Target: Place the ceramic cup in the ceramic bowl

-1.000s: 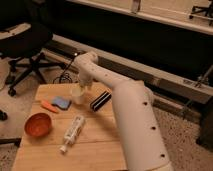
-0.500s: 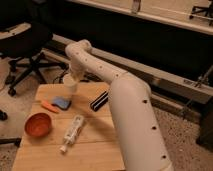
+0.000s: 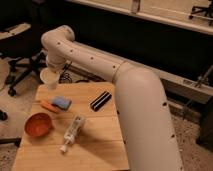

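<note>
Plainly the gripper [image 3: 52, 69], pinching the cup [image 3: 48, 79] upright above the table's [image 3: 95, 145] far left corner, sits well apart from the bowl [image 3: 38, 124], which lies nearer the camera along that same left edge, past the sponge [image 3: 61, 102].

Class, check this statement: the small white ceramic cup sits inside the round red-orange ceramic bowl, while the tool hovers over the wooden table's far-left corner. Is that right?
Not quite. The camera view shows the round red-orange ceramic bowl empty. The small white ceramic cup is up at the tool. The tool does hover over the wooden table's far-left corner.
</note>
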Robot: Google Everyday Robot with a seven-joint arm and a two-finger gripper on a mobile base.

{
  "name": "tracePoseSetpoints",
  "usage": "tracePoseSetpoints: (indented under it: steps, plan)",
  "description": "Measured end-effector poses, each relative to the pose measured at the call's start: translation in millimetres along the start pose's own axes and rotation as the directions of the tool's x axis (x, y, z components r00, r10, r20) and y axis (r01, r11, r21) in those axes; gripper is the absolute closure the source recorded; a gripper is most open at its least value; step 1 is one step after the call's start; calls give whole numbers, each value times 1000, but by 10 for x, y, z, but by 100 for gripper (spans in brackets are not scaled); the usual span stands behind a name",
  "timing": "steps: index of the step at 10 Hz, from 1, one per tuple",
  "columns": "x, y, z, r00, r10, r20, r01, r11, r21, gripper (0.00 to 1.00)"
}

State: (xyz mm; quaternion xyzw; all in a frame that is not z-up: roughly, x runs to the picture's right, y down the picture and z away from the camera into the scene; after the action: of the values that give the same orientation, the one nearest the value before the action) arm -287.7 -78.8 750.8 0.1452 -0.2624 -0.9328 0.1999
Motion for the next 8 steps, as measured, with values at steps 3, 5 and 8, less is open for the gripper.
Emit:
tracePoseSetpoints:
  steps: [3,5,8]
  plan:
    - [152,-501,102,972,-235,15,235,972,33,100]
    - [87,-682,210,950,-309,35,307,950,66,100]
    - [-67,-934,488,925,-375,65,366,923,123,100]
